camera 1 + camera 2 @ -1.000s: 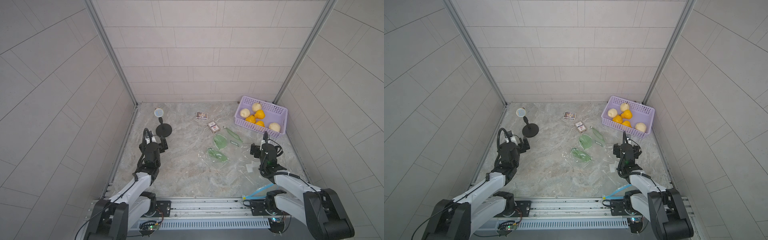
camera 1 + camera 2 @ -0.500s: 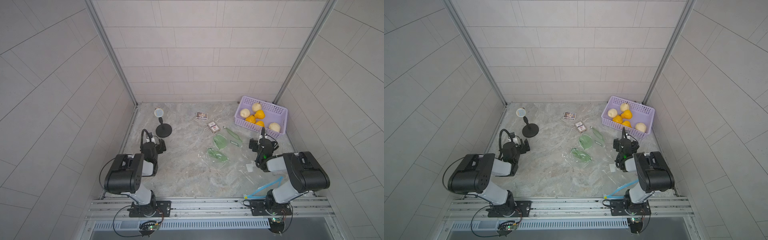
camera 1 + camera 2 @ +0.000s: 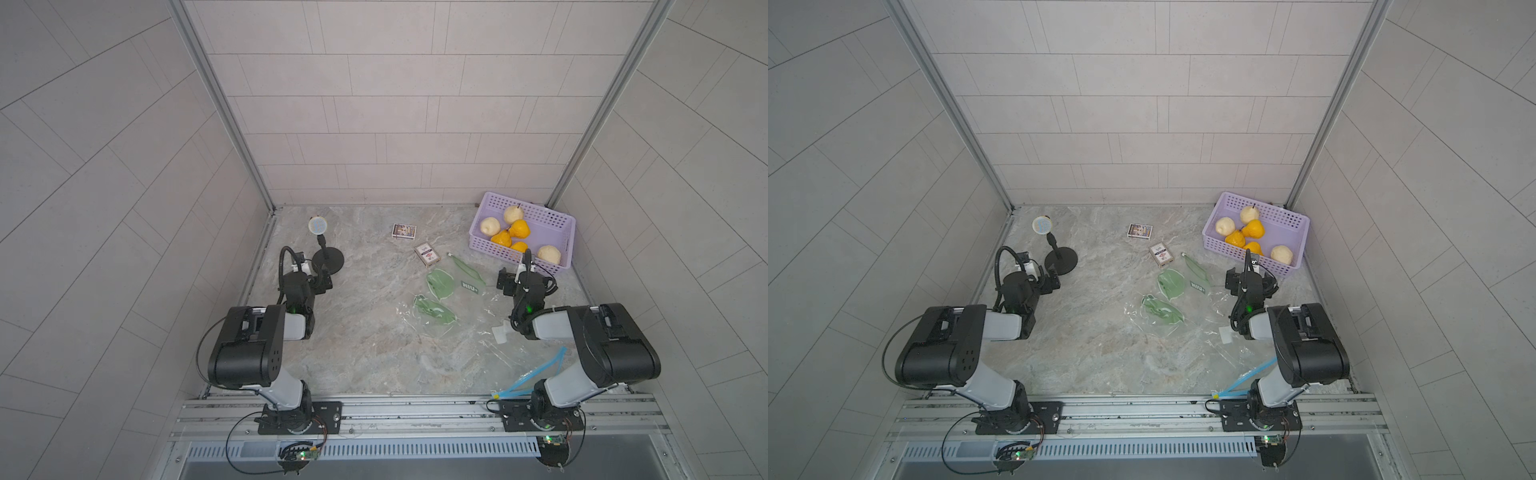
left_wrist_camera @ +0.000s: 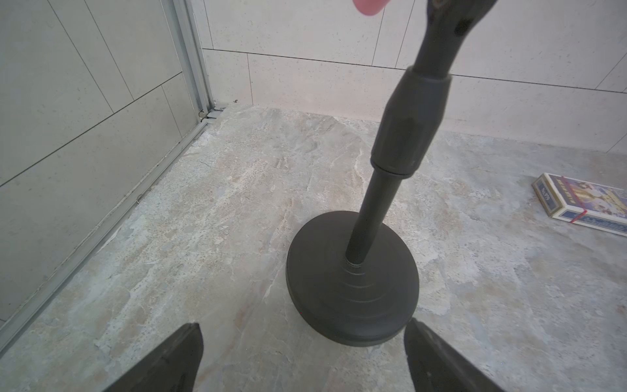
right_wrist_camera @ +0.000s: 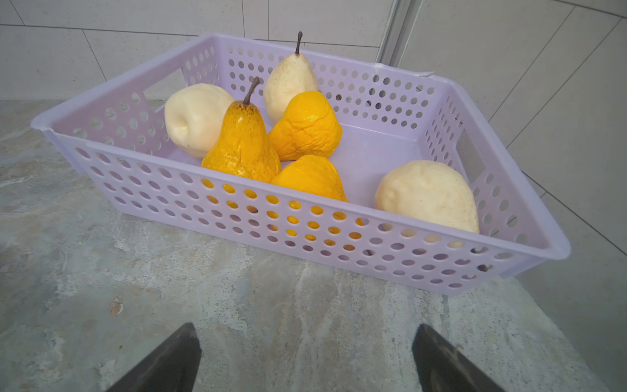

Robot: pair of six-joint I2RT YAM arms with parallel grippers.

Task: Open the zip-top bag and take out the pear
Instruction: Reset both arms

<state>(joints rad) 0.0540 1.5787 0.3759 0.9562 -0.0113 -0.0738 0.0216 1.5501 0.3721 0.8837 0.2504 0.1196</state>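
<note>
My right fingers (image 5: 169, 359) wide, empty, facing basket (image 5: 237, 217) of six pears (image 5: 242, 142), left fingers (image 4: 176, 359) wide, empty, microphone stand (image 4: 353, 292) close ahead, zip-top bag (image 3: 515, 361) flat, nearer me than basket, contents unclear.

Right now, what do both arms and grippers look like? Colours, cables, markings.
Left arm and right arm: bulky black joint housings with pale grey links, mounted on an aluminium rail. A black cable rises from each wrist, with a small green light below it. Left gripper and right gripper have dark wedge-shaped fingers. No readable markings.
</note>
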